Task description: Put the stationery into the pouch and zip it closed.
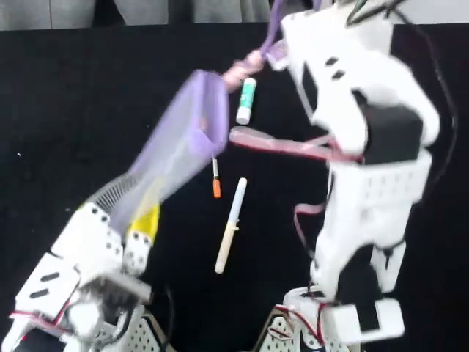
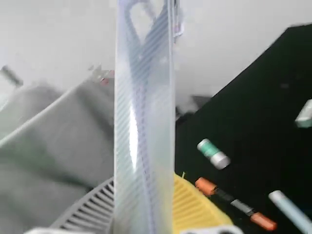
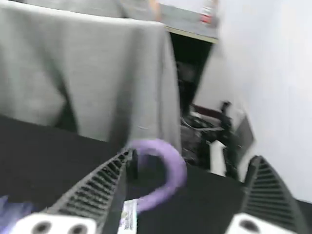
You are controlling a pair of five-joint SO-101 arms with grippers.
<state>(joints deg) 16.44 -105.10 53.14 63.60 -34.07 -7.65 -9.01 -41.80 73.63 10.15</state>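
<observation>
Black tbl (image 1: 73,110), grey cloth (image 3: 73,63) + white wall (image 3: 273,73) behind. Left gripper (image 1: 134,209) clamped on pouch (image 1: 179,139), right gripper (image 3: 190,168) wide apart.

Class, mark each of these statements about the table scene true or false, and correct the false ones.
1. The left gripper holds the pouch up above the table. True.
2. The green-capped glue stick is inside the pouch. False: it lies on the table, outside the pouch.
3. The stationery items on the table include the glue stick, an orange-tipped pen and a white pen. True.
4. The right gripper is shut on the white pen. False: its jaws stand open, with the pouch's purple loop between them.
</observation>
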